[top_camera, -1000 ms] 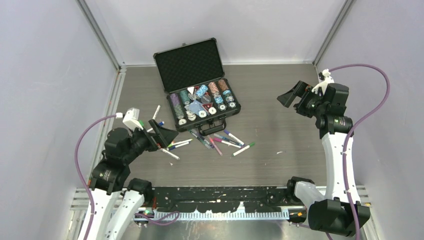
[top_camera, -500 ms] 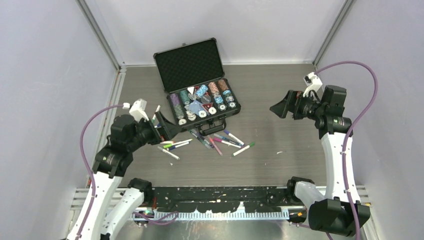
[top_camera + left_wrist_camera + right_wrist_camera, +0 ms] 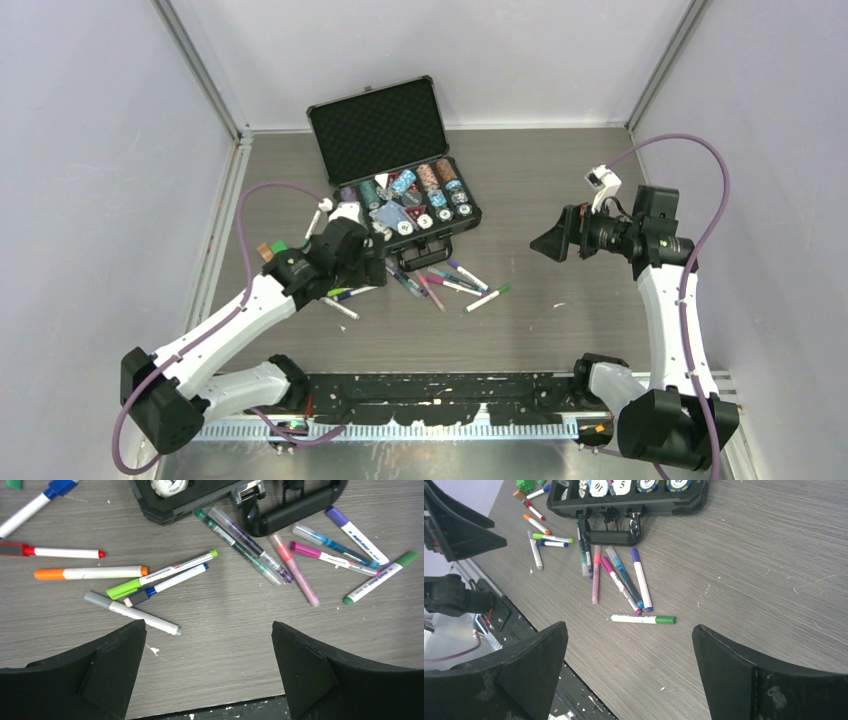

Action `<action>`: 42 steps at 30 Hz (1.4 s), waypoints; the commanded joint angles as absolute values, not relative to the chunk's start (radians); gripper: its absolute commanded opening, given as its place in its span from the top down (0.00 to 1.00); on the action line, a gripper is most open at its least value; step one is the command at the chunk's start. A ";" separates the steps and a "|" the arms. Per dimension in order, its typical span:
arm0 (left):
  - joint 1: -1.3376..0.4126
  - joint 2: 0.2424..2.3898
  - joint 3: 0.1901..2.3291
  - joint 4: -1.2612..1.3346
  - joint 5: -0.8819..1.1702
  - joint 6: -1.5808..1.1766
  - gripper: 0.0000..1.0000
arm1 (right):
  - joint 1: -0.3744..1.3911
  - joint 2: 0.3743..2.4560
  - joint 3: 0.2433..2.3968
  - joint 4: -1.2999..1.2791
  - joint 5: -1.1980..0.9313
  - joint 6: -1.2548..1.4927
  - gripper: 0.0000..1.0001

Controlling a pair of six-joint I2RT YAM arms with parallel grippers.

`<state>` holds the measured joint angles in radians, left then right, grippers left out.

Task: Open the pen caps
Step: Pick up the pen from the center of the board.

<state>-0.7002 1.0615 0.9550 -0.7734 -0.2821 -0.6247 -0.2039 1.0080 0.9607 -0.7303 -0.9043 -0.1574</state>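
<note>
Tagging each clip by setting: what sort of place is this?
Likely a lab robot test cell: plain panel walls on metal framing, a grey wood-grain table, and pens staged beside an open poker-chip case.

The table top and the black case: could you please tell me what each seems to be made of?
Table top: grey and matte with fine streaked grain, likely wood-look laminate. Black case: rigid shell, plastic or metal-framed, hard to tell which; its lid lining looks like dimpled black foam.
</note>
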 commanded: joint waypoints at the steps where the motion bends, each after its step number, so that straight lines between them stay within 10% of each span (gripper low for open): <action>1: -0.697 1.037 0.877 -0.564 -0.332 -0.703 0.00 | -0.202 0.998 0.954 -0.716 -0.916 -0.199 0.01; 14: -0.677 1.263 0.935 -0.682 -0.216 -0.435 0.23 | -0.202 1.024 0.969 -0.743 -0.884 -0.209 0.01; 23: -0.673 1.233 0.748 -0.816 -0.547 -1.240 0.33 | -0.202 1.035 0.969 -0.746 -0.878 -0.210 0.01; 42: -0.604 1.290 0.670 -0.724 -0.532 -1.364 0.55 | -0.202 1.050 0.972 -0.753 -0.867 -0.213 0.01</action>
